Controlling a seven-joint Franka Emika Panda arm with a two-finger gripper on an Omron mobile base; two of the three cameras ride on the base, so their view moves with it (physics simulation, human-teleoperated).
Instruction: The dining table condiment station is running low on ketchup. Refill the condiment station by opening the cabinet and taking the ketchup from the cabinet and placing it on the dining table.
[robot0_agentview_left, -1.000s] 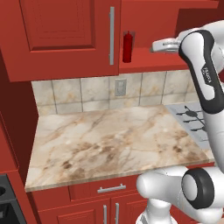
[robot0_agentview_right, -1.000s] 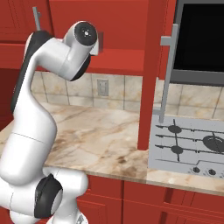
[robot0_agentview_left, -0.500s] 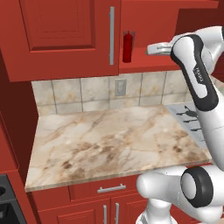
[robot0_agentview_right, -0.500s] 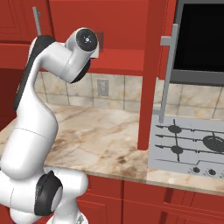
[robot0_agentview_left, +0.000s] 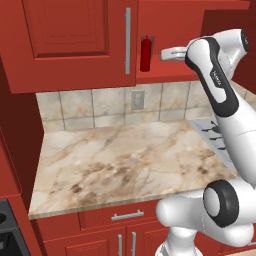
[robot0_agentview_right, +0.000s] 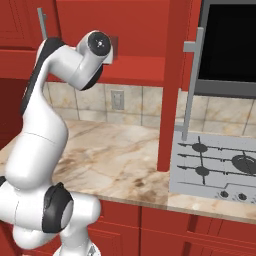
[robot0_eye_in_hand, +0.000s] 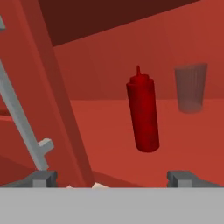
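Ketchup (robot0_eye_in_hand: 143, 114) upright on cabinet (robot0_eye_in_hand: 105, 127) shelf; ribbed glass (robot0_eye_in_hand: 191, 89) beside; jaws apart.

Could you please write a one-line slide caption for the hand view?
Open gripper faces the upright ketchup on the cabinet shelf, a glass behind.

My dark-tipped claw (robot0_eye_in_hand: 113, 178) faces a slim all-red plastic squeeze bottle (robot0_eye_in_hand: 142, 113) on the red wooden wall cabinet's (robot0_agentview_left: 70, 42) plain red shelf; beside it stands a ribbed, see-through grey glass (robot0_eye_in_hand: 191, 88). The cabinet door carries a silver bar handle (robot0_agentview_left: 127, 41). Below, the beige-brown veined marble countertop (robot0_agentview_left: 125, 165) meets a beige tiled backsplash (robot0_agentview_left: 90, 106), beside a grey cooktop with black burners (robot0_agentview_right: 217, 167).
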